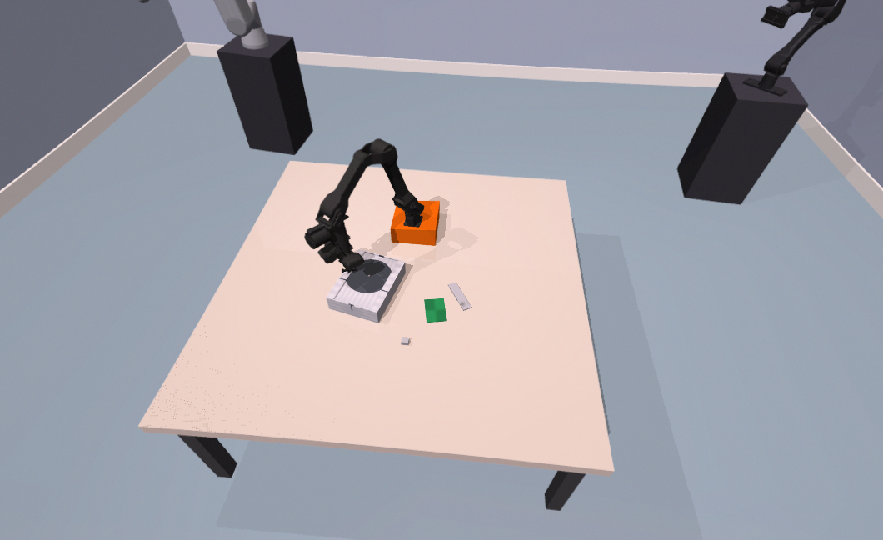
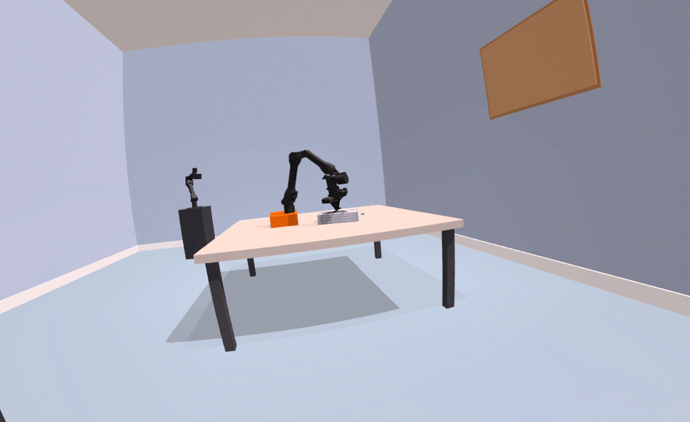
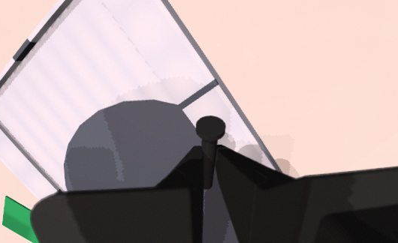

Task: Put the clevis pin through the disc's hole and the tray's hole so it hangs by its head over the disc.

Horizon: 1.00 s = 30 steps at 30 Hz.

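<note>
One clevis pin (image 3: 210, 129) is clamped in the nearly closed claw (image 1: 345, 270) (image 2: 336, 210) (image 3: 209, 150), its head exposed beyond the fingertips. Near the claw, the aluminium disc (image 1: 368, 277) (image 3: 133, 142) lies inside the rimmed steel tray (image 1: 352, 310) (image 2: 338, 217) (image 3: 31, 169). Farther out on the counter (image 1: 377, 402) (image 2: 326, 241) (image 3: 339, 94) lie a green checkered square (image 1: 435, 310) (image 3: 18, 217) and a narrow grey strip (image 1: 459, 296).
</note>
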{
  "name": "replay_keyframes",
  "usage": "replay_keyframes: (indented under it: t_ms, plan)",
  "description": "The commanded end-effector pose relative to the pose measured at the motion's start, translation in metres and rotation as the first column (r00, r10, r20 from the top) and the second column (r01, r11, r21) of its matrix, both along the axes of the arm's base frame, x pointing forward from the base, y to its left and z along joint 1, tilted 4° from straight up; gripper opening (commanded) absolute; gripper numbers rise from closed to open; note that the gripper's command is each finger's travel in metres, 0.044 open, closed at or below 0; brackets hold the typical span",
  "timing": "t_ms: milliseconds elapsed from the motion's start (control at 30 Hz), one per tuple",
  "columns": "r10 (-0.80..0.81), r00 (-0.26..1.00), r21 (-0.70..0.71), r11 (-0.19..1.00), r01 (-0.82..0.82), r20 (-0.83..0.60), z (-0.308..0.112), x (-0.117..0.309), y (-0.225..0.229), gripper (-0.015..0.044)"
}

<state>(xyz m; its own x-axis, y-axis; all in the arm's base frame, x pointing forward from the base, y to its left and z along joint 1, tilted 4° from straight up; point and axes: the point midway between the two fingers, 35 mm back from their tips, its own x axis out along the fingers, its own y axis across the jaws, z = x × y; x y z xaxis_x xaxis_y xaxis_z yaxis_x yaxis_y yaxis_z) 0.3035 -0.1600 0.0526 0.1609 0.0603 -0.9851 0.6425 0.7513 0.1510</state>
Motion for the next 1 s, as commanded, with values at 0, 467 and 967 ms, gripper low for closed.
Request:
replay_keyframes:
  t_ms: [0,467,967]
  plan:
    - [0.163,0.987,-0.039,0.986,-0.163,-0.004,0.003,0.000,0.007,0.0000]
    - [0.594,0.803,-0.114,0.795,-0.596,-0.057,0.006,0.001,0.028,0.0000]
    - [0.902,0.408,-0.142,0.389,-0.910,-0.141,0.009,0.000,0.050,0.0000]
